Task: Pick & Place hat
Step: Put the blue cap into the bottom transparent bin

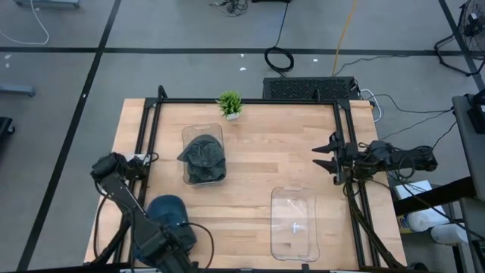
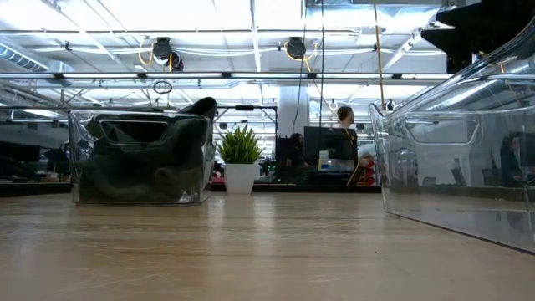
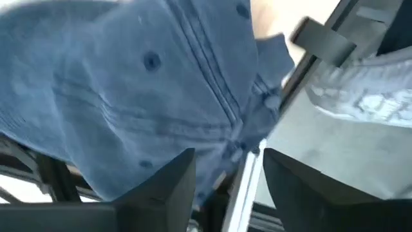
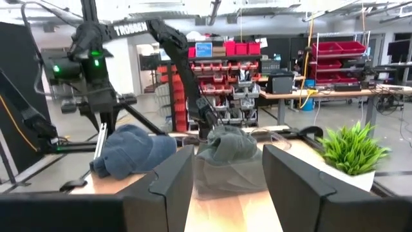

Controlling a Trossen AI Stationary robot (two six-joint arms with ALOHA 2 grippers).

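Two hats: soft blue cloth hat [image 1: 167, 211] at seven o'clock on the desk [image 1: 258, 163]; dark one in a clear box [image 1: 203, 155].
Left claw [image 3: 225, 174]: released, above the blue hat.
Right claw [image 1: 324, 155]: waits at three o'clock, parted, grasping nothing.
Risk: blue hat may slide off the edge.

The left tool [image 3: 225, 183] shows only blurred fingertips; whether they touch the blue hat [image 3: 141, 90], itself cut off, cannot be told.

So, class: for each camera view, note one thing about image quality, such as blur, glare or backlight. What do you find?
Left wrist view: the blue hat fills about half the frame, soft with blur. Low view: bright ceiling lights backlight the scene, so the dark hat in its clear bin reads almost as a silhouette. High view: even light, with faint glare on the empty clear bin. Right wrist view: the potted plant looks sharp.
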